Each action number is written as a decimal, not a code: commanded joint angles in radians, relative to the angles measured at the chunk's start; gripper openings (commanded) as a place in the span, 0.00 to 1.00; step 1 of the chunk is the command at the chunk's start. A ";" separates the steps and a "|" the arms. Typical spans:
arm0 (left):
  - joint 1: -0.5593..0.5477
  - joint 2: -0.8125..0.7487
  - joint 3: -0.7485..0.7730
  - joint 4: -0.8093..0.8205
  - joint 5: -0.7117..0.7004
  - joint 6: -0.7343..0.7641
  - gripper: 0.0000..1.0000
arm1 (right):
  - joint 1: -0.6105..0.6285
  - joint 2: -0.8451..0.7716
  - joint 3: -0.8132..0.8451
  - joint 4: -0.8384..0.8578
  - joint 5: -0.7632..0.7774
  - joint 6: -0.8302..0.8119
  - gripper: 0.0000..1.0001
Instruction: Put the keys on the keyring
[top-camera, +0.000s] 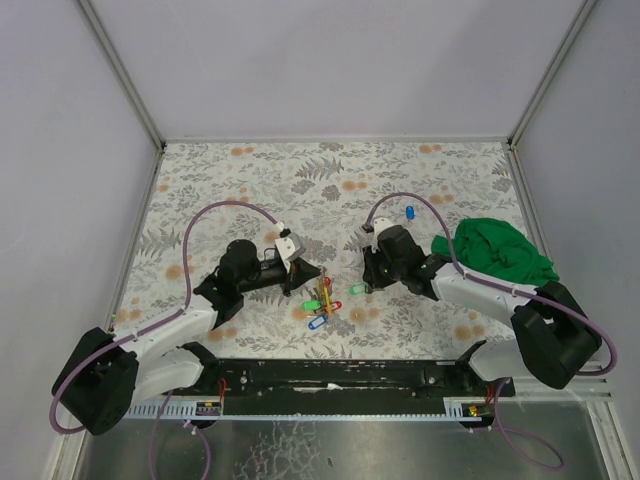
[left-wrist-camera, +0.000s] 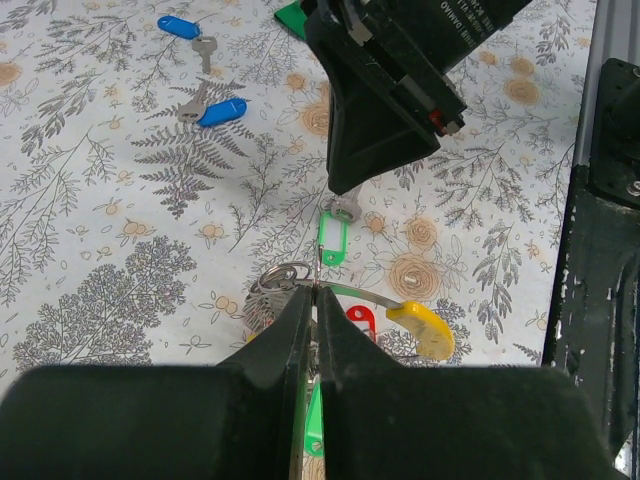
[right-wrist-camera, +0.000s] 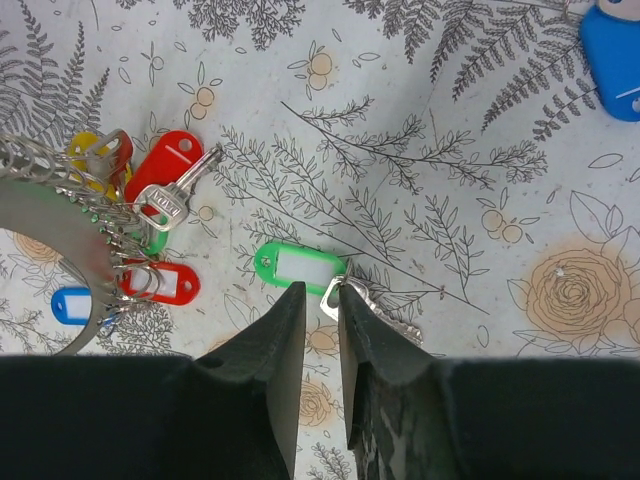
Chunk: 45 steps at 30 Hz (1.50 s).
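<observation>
While the green cloth (top-camera: 503, 250) lies bunched at the right, well apart from the work, two blue-tagged keys (left-wrist-camera: 220, 110) lie loose farther off. The left gripper (left-wrist-camera: 316, 295) is clamped on the thin keyring (left-wrist-camera: 362, 294), whose tagged keys (right-wrist-camera: 160, 190) bunch just left of the right gripper (right-wrist-camera: 321, 292). That gripper's jaws stand narrowly apart astride the loose green-tagged key (right-wrist-camera: 295, 268); whether they pinch it, I cannot tell.

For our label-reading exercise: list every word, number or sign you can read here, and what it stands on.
White print on the black housing of the right arm: cut off, too small to read.
White insert of the green key tag: no writing visible.
No other text visible.
</observation>
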 joint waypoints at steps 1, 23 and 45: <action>0.004 0.009 -0.008 0.118 -0.012 -0.019 0.00 | 0.003 0.052 0.080 -0.063 0.024 0.043 0.26; 0.004 0.018 0.007 0.094 -0.008 -0.026 0.00 | 0.003 0.223 0.186 -0.155 0.026 0.048 0.19; 0.004 0.007 -0.005 0.197 0.113 0.014 0.00 | 0.003 -0.126 0.009 0.055 -0.160 -0.297 0.00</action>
